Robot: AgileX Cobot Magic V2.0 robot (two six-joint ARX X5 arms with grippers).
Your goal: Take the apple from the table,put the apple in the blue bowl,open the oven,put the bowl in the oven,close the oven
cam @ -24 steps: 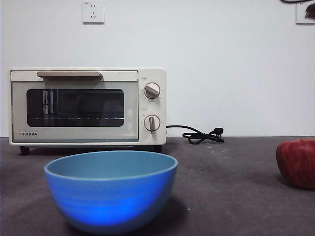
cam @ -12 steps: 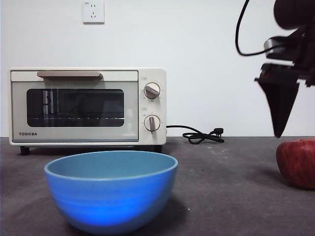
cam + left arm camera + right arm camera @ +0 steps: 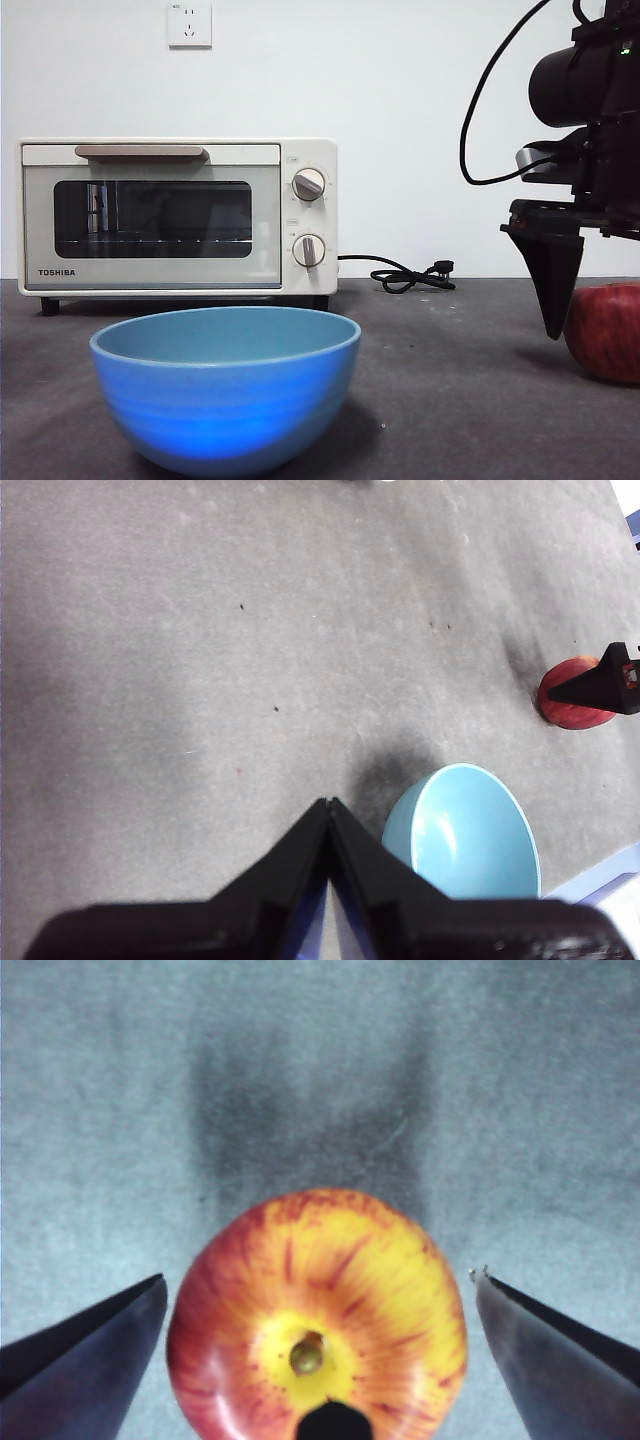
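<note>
The dark-red apple (image 3: 608,335) rests on the grey table (image 3: 460,380) at the far right edge of the front view. My right gripper (image 3: 318,1278) is open and straddles the apple (image 3: 318,1310) from above, one jaw on each side, neither touching it. In the front view one black jaw hangs just left of the apple, its tip below the apple's top. The blue bowl (image 3: 225,385) stands empty at the front centre. Behind it at the left, the cream oven (image 3: 170,215) has its door shut. High above the table near the bowl (image 3: 465,835), my left gripper (image 3: 328,802) is shut and holds nothing.
A black cord (image 3: 410,275) lies coiled on the table to the right of the oven, against the white wall. The right arm's cable loops above the apple. In the left wrist view the apple (image 3: 570,700) shows far off, partly behind the right arm's jaw.
The right arm has come down from the top right corner. Its jaw has sunk from above the apple to beside it and shifted slightly left. The bowl, oven and apple have not moved.
</note>
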